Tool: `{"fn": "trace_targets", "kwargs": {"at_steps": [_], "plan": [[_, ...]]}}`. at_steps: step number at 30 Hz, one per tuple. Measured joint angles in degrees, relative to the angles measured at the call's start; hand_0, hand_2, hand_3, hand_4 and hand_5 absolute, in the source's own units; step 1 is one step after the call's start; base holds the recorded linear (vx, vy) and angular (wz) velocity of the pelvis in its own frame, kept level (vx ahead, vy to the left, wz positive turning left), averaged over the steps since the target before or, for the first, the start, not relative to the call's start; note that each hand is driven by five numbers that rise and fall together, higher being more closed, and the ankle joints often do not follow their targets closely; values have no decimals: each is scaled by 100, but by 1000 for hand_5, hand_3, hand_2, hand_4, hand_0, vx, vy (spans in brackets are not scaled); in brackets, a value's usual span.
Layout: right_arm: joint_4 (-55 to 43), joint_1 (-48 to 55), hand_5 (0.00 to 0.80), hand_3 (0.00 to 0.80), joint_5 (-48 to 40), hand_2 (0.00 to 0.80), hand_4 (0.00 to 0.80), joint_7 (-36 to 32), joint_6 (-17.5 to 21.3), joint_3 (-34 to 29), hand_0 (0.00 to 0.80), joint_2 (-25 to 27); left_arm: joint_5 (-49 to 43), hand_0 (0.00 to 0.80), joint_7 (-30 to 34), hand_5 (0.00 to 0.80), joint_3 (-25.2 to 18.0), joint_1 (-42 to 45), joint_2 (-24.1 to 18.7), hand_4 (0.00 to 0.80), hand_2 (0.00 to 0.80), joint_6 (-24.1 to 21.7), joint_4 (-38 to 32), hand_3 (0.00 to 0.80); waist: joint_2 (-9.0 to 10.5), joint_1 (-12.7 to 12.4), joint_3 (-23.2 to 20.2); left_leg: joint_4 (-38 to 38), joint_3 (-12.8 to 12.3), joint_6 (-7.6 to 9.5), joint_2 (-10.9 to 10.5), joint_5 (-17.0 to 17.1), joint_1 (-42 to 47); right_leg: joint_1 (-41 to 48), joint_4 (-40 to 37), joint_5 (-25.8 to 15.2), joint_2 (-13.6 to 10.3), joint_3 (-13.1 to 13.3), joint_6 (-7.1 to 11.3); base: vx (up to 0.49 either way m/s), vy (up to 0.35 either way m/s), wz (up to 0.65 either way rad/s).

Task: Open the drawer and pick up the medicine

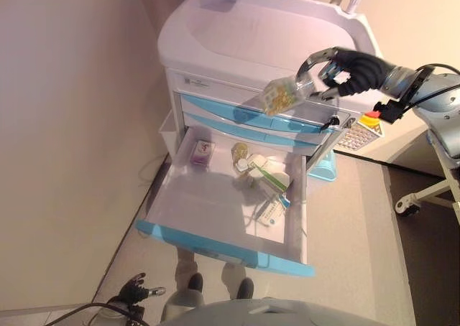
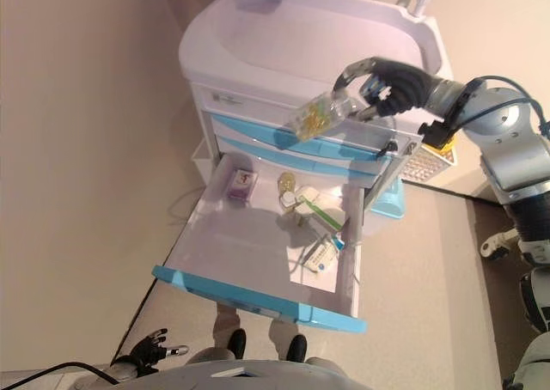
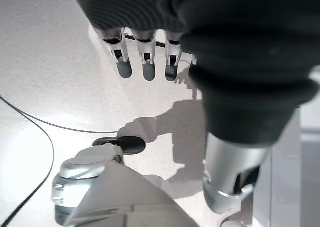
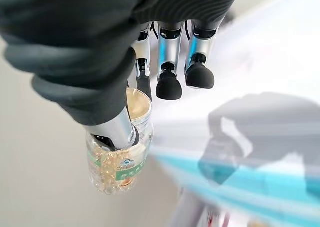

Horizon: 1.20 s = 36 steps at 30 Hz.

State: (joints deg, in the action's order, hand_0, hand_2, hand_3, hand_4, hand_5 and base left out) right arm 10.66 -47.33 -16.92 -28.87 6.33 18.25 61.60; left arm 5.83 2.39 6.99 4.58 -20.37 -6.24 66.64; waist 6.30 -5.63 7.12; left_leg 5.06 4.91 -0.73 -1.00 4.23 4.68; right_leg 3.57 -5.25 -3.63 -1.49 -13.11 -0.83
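My right hand (image 1: 327, 71) is shut on a clear medicine bottle (image 1: 282, 94) of yellow capsules and holds it in the air, above the cabinet's closed blue drawers. The right wrist view shows the thumb and a finger pinching the bottle (image 4: 120, 162) near its top. The lowest drawer (image 1: 183, 189) of the white cabinet (image 1: 237, 31) stands pulled out wide. In it lie a small purple box (image 1: 202, 152), a round yellowish item (image 1: 239, 151) and several white and green packs (image 1: 269, 179). My left hand (image 1: 135, 290) hangs low near the floor, fingers relaxed and empty.
A beige wall (image 1: 65, 125) runs along the left of the cabinet. A light blue bin (image 1: 325, 166) hangs at the cabinet's right side. A white perforated basket with a red and yellow item (image 1: 363, 131) is beside it. A wheeled stand (image 1: 417, 200) is at the right.
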Motion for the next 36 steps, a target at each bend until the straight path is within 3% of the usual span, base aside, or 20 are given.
{"fn": "trace_targets", "kwargs": {"at_steps": [4, 9, 14, 19, 26, 36], "plan": [[887, -618, 800, 800, -113, 800, 800, 605, -6, 31, 800, 228, 24, 0, -28, 0, 2, 22, 22, 0, 0, 31, 182, 0, -42, -37, -27, 1, 26, -2, 1, 0, -10, 22, 0, 0, 0, -28, 0, 61, 22, 3], [2165, -1893, 800, 800, -269, 800, 800, 1270, -135, 587, 800, 541, 32, 0, -25, 0, 14, 71, 31, 0, 0, 108, 265, 0, -107, -82, -66, -1, 151, 3, -2, 11, -5, 74, -1, 1, -10, -153, 1, 64, 17, 11], [2986, -3000, 800, 800, -54, 800, 800, 1614, -372, 1667, 800, 549, 104, 0, -14, 0, 235, 93, 40, 0, 0, 107, 254, 0, -108, -224, -70, -2, 217, 29, -5, 40, -16, 83, 0, 3, -7, -192, 1, 72, 15, 5], [3804, -3626, 800, 800, 762, 800, 800, 1623, -550, 2615, 800, 512, 127, 0, -16, 0, 265, 100, 37, 0, 0, 107, 215, 0, -108, -451, -70, -2, 363, 24, -20, 86, -44, 104, -1, 19, -31, -351, 19, 64, 12, 17], [4543, -3922, 800, 800, 1788, 800, 800, 1267, -756, 3467, 800, 258, 142, 0, -26, 0, 465, 134, 2, 0, 0, 108, 206, 0, -67, -760, -71, -14, 590, -28, -49, 139, -215, 52, -1, 35, -62, -570, 38, 19, -10, 17], [4821, -3922, 800, 800, 2633, 800, 800, 701, -875, 3769, 800, 96, 150, 0, -53, 0, 474, 118, -335, 0, 0, 95, 113, 0, 219, -1015, 130, -94, 822, -39, -102, 214, -603, -227, 0, 34, -72, -773, 42, -32, -29, 13]]}}
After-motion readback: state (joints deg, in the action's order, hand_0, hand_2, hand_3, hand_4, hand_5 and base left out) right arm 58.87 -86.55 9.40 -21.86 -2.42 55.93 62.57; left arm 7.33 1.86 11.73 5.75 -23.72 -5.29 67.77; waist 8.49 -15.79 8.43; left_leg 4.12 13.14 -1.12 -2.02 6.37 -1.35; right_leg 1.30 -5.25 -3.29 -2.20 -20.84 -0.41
